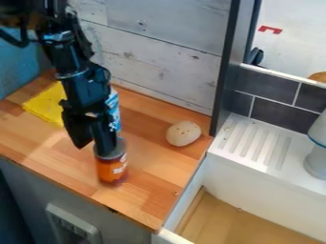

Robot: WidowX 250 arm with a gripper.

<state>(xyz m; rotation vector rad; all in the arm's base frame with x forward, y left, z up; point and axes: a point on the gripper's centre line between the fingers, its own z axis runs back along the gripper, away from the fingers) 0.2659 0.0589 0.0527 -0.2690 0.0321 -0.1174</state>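
Blue-and-white package (115, 112) partly behind arm (77, 78), pale vessel (317, 159) cut off rightward

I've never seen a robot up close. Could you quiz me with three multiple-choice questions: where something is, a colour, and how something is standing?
1. Where is the gripper?
A) Over the white sink
B) At the top of the orange container
C) Over the yellow cloth

2. What colour is the speckled, rounded object?
A) Pale beige
B) Bright green
C) Dark blue

3. How is the orange container placed?
A) Lying on its side
B) Leaning on the wall
C) Upright on the counter

Answers:
1. B: the gripper comes down to the container's grey top.
2. A: its surface is pale beige with small dark specks.
3. C: its base is on the wood and its top faces up.
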